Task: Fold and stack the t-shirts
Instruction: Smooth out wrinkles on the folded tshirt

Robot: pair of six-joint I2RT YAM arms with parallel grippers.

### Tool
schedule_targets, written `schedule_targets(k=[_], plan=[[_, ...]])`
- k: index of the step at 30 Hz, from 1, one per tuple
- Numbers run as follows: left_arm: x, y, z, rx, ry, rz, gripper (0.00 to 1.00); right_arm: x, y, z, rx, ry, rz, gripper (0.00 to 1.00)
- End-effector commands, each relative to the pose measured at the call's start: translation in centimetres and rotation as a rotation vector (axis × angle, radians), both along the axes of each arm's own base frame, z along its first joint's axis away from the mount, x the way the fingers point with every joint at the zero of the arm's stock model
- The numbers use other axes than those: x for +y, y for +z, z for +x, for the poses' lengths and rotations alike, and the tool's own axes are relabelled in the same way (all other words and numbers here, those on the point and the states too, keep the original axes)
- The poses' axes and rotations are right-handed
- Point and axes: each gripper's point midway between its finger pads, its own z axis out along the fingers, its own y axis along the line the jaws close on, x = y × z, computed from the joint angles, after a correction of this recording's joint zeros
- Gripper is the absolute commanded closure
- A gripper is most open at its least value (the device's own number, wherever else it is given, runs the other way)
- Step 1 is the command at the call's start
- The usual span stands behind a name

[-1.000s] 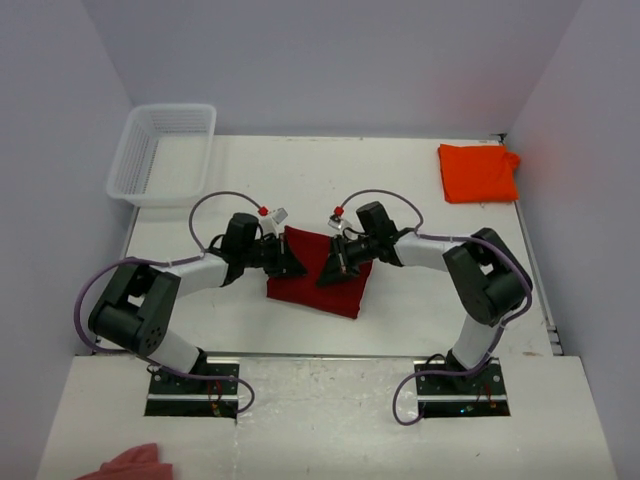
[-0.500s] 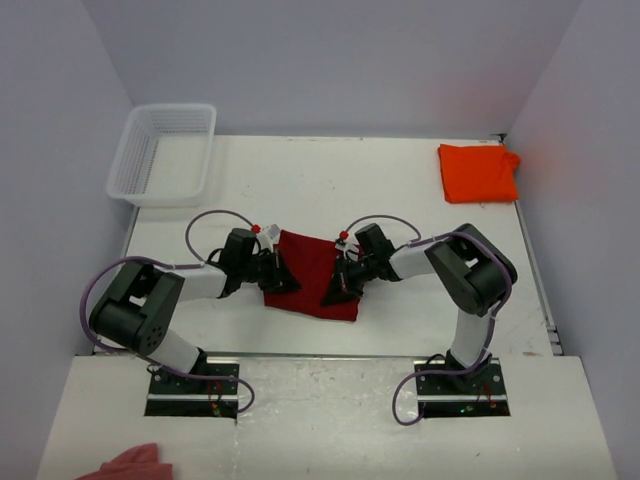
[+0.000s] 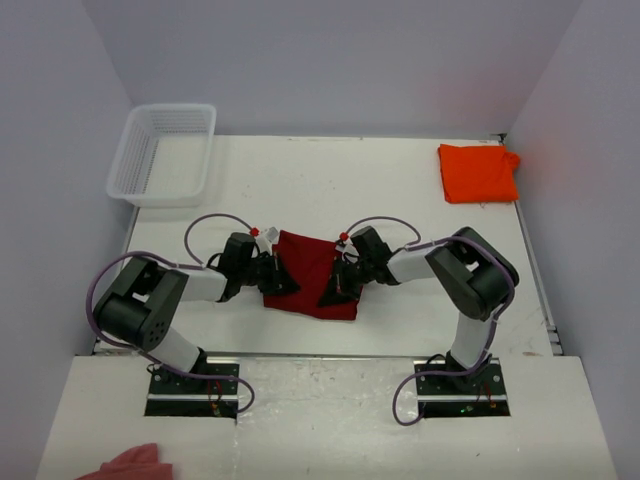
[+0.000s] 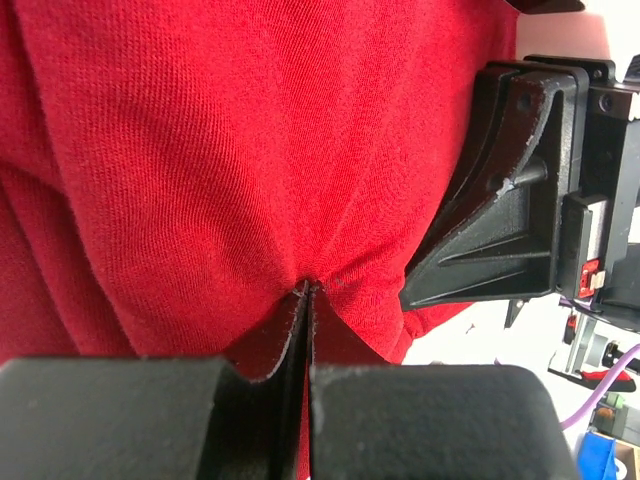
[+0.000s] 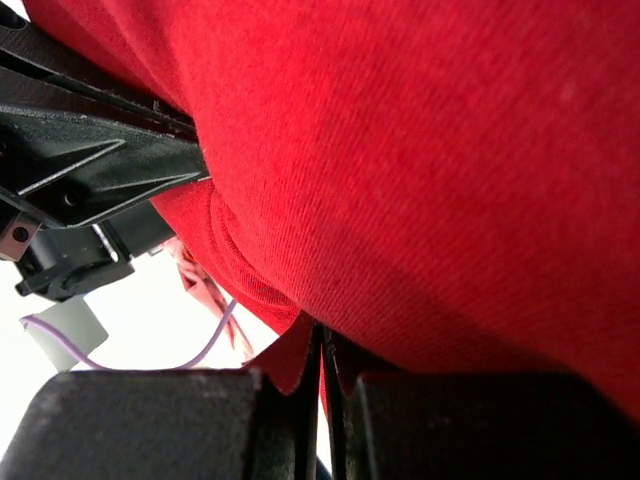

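Note:
A dark crimson red t-shirt (image 3: 312,272) lies folded between the two arms near the table's front. My left gripper (image 3: 279,281) is shut on its left edge, and the red cloth (image 4: 200,150) fills the left wrist view with the jaws pinched together on a fold. At the shirt's right edge my right gripper (image 3: 333,285) is shut too, with red cloth (image 5: 450,150) pressed over its closed jaws. The orange t-shirt (image 3: 478,172) sits folded at the far right corner, apart from both grippers.
A white mesh basket (image 3: 163,153) stands at the far left of the table (image 3: 320,190). A pale pink cloth scrap (image 3: 133,464) lies on the near shelf at the bottom left. Purple cables loop above both wrists.
Both grippers have drawn toward the near edge with the red t-shirt, which now lies lower and more compact. The arms have folded in closer to their bases.

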Motion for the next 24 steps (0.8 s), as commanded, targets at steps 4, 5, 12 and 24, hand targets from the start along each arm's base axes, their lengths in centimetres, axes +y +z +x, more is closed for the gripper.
schedule_targets(k=[4,5,12,24], plan=[[2.3,-2.7,-0.8,0.053,0.047,0.143,1.00,-6.0,-4.9,-0.1,-0.114,-0.072,-0.374,1.00],[2.1,-2.2,-0.4,0.040,0.050,0.142,1.00,-5.5,-2.9,0.9,-0.174,-0.061,-0.344,1.00],[1.5,2.9,1.5,-0.071,0.056,0.142,1.00,-4.4,7.8,2.4,-0.375,-0.002,-0.250,1.00],[0.6,5.7,0.5,-0.099,0.032,0.126,1.00,-1.5,12.0,4.8,-0.409,0.013,-0.142,1.00]])
